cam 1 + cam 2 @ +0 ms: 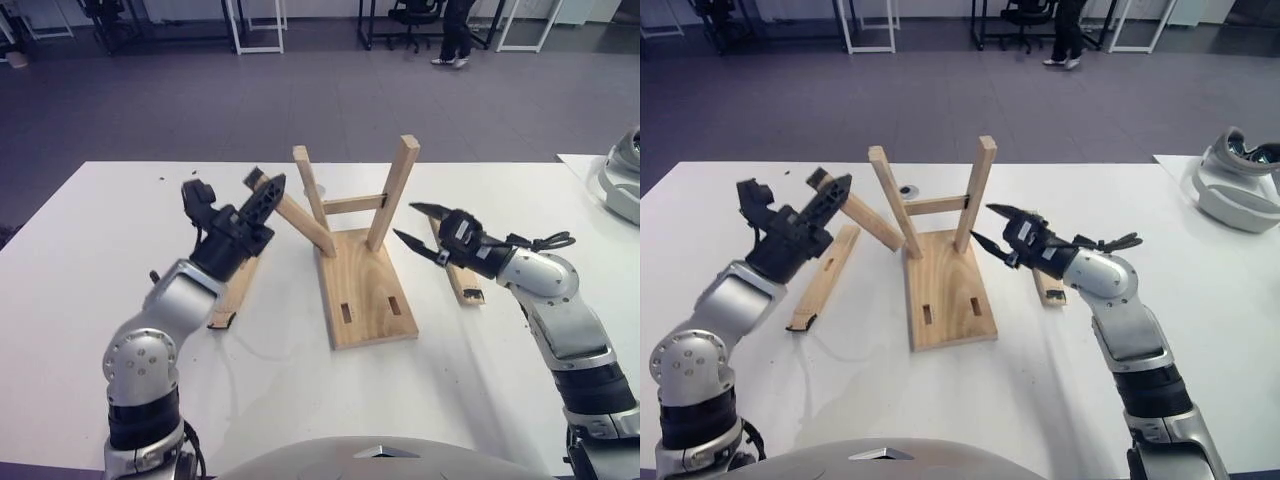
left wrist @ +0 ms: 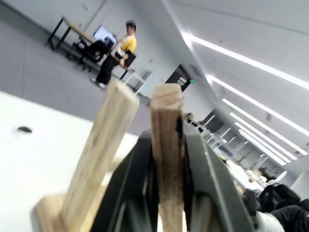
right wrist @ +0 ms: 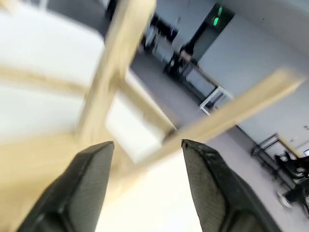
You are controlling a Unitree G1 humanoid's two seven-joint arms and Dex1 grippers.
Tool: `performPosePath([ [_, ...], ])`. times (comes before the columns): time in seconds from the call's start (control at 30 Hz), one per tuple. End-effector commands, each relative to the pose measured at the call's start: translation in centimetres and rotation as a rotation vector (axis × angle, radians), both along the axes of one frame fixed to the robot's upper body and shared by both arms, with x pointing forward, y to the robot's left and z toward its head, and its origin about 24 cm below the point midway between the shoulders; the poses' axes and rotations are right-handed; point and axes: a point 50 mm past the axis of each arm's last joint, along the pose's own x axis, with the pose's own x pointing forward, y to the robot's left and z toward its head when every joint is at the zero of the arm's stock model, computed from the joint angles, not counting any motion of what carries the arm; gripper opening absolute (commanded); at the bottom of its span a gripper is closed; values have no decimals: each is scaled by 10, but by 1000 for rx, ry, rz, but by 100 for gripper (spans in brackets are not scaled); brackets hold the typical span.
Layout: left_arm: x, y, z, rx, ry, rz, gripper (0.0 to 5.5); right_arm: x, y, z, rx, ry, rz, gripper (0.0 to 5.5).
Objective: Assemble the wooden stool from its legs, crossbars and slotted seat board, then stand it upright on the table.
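— How far had we got?
— Two legs (image 1: 397, 190) and a crossbar (image 1: 353, 205) stood in the seat board (image 1: 368, 285), mid-frame on the bench (image 1: 100, 230); its near slots (image 1: 347, 312) were empty.
— Our jaws?
— Left jaws clamped a second crossbar (image 1: 308, 225), tilted; right jaws stood part open, empty.

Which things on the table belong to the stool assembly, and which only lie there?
For the job: seat board; two upright legs; crossbar between them; wooden crossbar held by left gripper; loose piece on the left; loose piece near right gripper.
Lying about: white headset.
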Motion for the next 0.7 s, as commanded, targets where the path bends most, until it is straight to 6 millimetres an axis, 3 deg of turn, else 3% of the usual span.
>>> performPosePath([
  [0.03, -7, -6, -13, 4, 44, 25, 41, -15, -4, -45, -228, 131, 53, 261],
  [0.27, -7, -9, -36, 32, 151, 93, 41, -4, -19, -29, -87, 69, -128, 261],
  [0.47, -4, 7, -33, 25, 108, 182, 41, -9, -26, -41, -82, 115, -154, 261],
  [0.7, 18, 83, -48, 438, 36, 444, 41, -14, -23, -57, -69, 130, -175, 261],
])
